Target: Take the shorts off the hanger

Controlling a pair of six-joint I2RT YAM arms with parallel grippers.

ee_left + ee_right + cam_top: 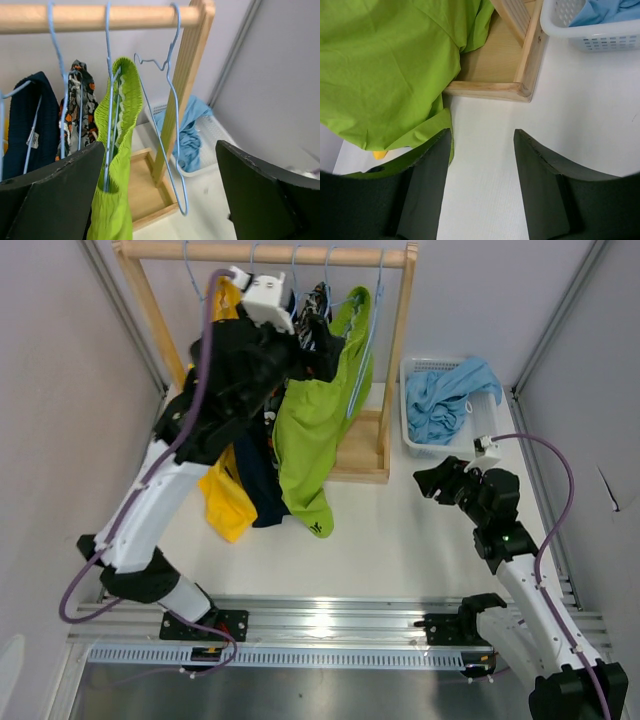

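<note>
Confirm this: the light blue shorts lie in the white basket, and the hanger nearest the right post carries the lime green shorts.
One error. The light blue shorts lie in the white basket, but the hanger nearest the right post is bare; the lime green shorts hang on the next one. The left wrist view shows it.

There are yellow shorts, navy shorts, orange-black-white patterned shorts, lime green shorts and light blue shorts

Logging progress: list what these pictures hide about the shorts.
Top external: the left arm covers the navy shorts' upper part.
Right wrist: lime green shorts run off the top edge.
Left wrist: a finger of the left hand hides the patterned shorts' lower half.
</note>
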